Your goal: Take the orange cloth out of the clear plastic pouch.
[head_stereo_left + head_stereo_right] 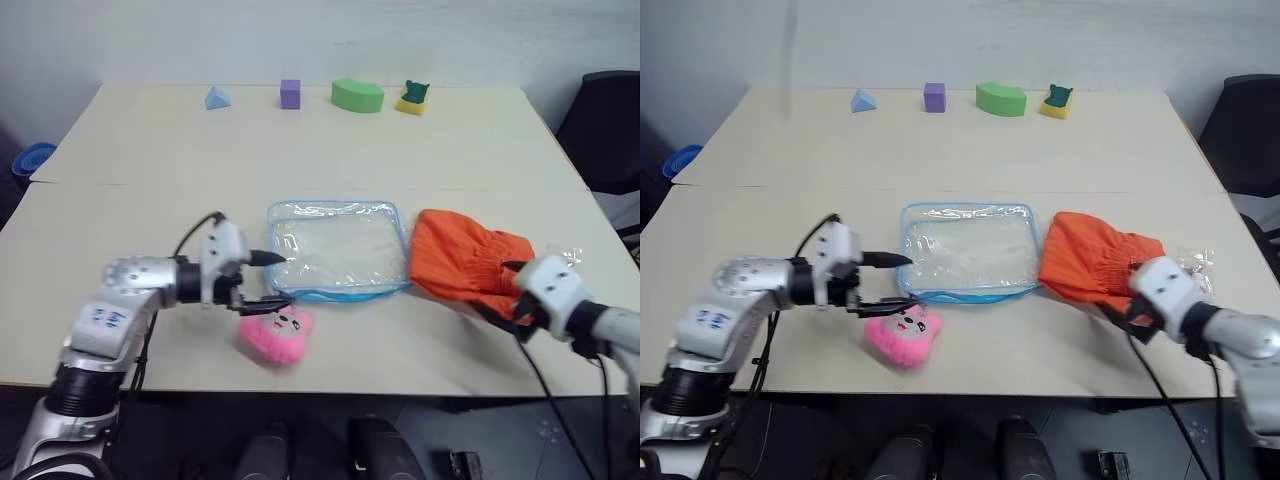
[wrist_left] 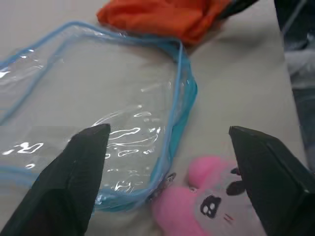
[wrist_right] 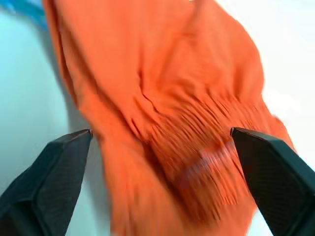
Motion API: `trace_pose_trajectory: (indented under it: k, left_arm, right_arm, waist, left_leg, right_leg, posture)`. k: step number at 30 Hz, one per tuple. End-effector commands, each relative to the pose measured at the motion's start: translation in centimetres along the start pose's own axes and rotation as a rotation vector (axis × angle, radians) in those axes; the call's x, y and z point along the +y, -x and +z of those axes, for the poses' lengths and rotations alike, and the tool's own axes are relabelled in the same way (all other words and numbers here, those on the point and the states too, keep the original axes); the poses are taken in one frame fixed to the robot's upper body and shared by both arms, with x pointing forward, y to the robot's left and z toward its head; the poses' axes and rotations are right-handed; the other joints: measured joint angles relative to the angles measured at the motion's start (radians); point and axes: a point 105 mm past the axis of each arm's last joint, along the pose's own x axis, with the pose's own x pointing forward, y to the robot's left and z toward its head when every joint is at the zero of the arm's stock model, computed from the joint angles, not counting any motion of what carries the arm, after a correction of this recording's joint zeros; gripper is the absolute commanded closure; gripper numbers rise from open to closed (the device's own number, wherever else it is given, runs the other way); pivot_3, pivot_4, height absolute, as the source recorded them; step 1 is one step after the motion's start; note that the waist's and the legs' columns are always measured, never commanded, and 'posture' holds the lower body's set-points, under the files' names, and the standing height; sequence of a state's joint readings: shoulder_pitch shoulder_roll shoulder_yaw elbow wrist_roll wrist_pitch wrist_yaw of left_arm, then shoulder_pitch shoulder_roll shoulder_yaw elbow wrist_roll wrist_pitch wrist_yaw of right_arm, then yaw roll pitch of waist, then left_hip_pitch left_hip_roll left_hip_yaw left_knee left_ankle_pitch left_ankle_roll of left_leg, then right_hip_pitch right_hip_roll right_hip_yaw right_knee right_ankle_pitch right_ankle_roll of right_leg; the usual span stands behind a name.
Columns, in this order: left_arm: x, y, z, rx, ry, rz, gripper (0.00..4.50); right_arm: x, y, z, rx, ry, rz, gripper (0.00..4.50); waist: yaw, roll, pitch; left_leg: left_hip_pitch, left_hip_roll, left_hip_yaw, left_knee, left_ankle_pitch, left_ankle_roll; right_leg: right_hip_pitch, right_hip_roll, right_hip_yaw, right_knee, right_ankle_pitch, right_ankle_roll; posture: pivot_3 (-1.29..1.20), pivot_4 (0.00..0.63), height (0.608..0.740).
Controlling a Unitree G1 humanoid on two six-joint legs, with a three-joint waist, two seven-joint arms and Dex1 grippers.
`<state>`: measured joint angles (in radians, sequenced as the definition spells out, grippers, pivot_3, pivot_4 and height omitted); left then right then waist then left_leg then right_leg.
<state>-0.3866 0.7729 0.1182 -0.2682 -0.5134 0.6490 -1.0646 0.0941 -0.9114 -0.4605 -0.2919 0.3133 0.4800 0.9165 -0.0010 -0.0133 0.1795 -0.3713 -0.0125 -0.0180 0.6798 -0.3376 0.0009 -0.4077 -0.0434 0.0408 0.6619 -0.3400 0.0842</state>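
The clear plastic pouch [image 1: 335, 245] lies flat at mid-table, its blue edging all around and nothing inside. Just right of it the orange cloth [image 1: 455, 255] lies crumpled on the table, outside the pouch and touching its right edge. My left gripper [image 1: 280, 280] hovers open at the pouch's front left corner, and in the left wrist view its fingers [image 2: 74, 172] straddle that corner without holding it. At the cloth's front right edge my right gripper [image 1: 500, 292] is open. The right wrist view has the cloth's gathered folds [image 3: 187, 123] just past its spread fingers.
A pink plush toy [image 1: 277, 332] lies in front of the pouch, under my left gripper. A small clear wrapper [image 1: 1195, 262] sits right of the cloth. A blue pyramid [image 1: 217, 98], purple cube [image 1: 290, 93], green arch [image 1: 357, 95] and yellow-green toy [image 1: 414, 98] line the far edge.
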Motion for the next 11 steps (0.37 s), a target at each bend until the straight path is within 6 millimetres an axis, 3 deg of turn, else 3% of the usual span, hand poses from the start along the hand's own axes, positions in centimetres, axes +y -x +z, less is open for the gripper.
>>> trace_pose_trajectory:
  k: [1,3,5,8,11]
  left_arm:
    - [1.0,5.6,0.7,0.028,0.034,0.082,0.26]
    - [2.0,9.0,-0.1,0.084,0.067,0.153,0.26]
    - [2.2,10.6,-0.6,0.105,0.091,0.168,0.26]
    - [3.0,12.2,-1.3,0.122,0.097,0.211,0.26]
    - [3.8,12.2,-1.3,0.101,0.077,0.239,0.26]
  right_arm:
    - [-2.6,5.6,0.3,-0.011,-0.169,-0.010,0.00]
    - [-3.6,8.4,-0.2,-0.001,-0.264,-0.015,0.00]
    - [-3.6,9.6,-0.3,-0.004,-0.312,0.005,0.00]
    - [-3.5,10.3,-0.8,0.018,-0.328,0.020,0.00]
    - [-3.6,9.8,-0.6,0.004,-0.322,0.020,0.00]
  waist:
    - [0.000,0.000,0.000]
    - [-0.001,0.000,0.000]
    - [-0.002,0.000,0.000]
    - [-0.003,0.000,0.000]
    - [-0.004,0.000,0.000]
  left_leg:
    - [0.000,0.000,0.000,0.000,0.000,0.000]
    - [0.002,0.000,0.000,-0.003,0.000,0.001]
    - [0.003,0.000,0.001,-0.006,-0.001,0.002]
    - [0.006,0.000,0.001,-0.010,-0.001,0.003]
    - [0.014,0.000,0.001,-0.016,-0.001,0.003]
  right_leg:
    - [0.000,0.000,0.000,-0.001,0.000,0.000]
    - [0.001,0.000,0.000,-0.002,0.000,0.000]
    - [0.001,0.000,0.000,-0.004,0.000,0.000]
    - [0.005,-0.002,0.000,-0.006,0.000,-0.001]
    - [0.012,-0.003,0.000,-0.009,-0.001,-0.001]
  posture:
    - [0.00,0.150,0.740]
    - [0.00,0.150,0.740]
    - [0.00,0.150,0.740]
    - [0.00,0.150,0.740]
    - [0.00,0.150,0.740]
